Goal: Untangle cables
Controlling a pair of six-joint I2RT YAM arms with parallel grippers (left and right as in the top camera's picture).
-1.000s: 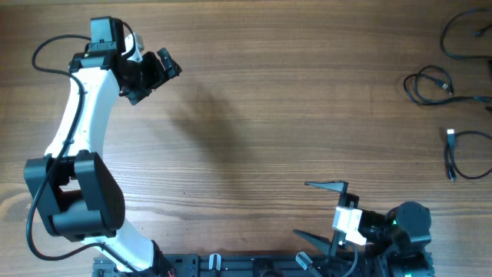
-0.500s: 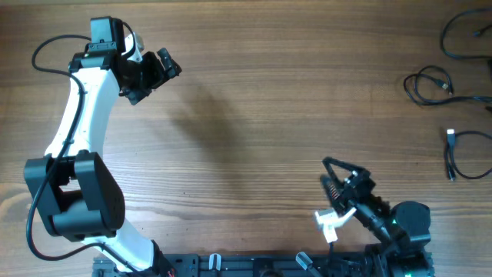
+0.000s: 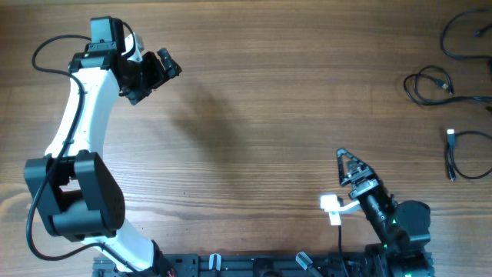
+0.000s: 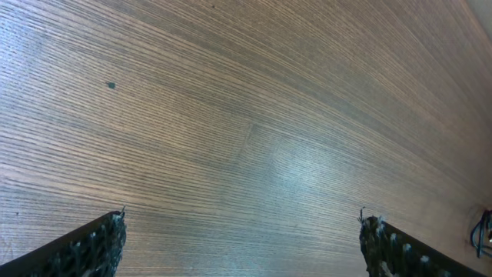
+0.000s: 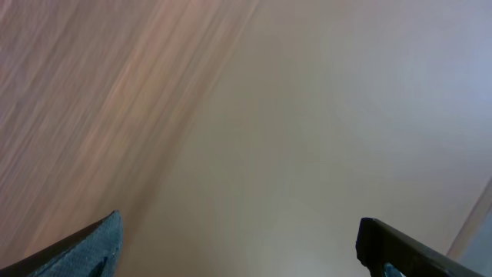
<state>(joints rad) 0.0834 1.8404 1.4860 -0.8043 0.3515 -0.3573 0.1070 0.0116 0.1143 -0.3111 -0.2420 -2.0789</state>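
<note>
Three separate black cables lie at the table's far right in the overhead view: one loop at the top right corner (image 3: pixel 459 35), one loop below it (image 3: pixel 429 83), and one with a pale plug end (image 3: pixel 452 154). My left gripper (image 3: pixel 165 65) is at the upper left, far from them, open and empty (image 4: pixel 242 235). A sliver of cable (image 4: pixel 483 231) shows at the right edge of the left wrist view. My right gripper (image 3: pixel 350 165) is low at the right, left of the cables, open and empty (image 5: pixel 242 242). The right wrist view is blurred.
The wooden table (image 3: pixel 269 115) fills the overhead view. The left arm's white links (image 3: pixel 73 131) run down the left side. The right arm's base (image 3: pixel 407 223) sits at the front edge. A black rail (image 3: pixel 231 265) lies along the front.
My right arm has turned and swung its gripper from the front edge inward and to the right, toward the cables. The left arm and the cables have not moved.
</note>
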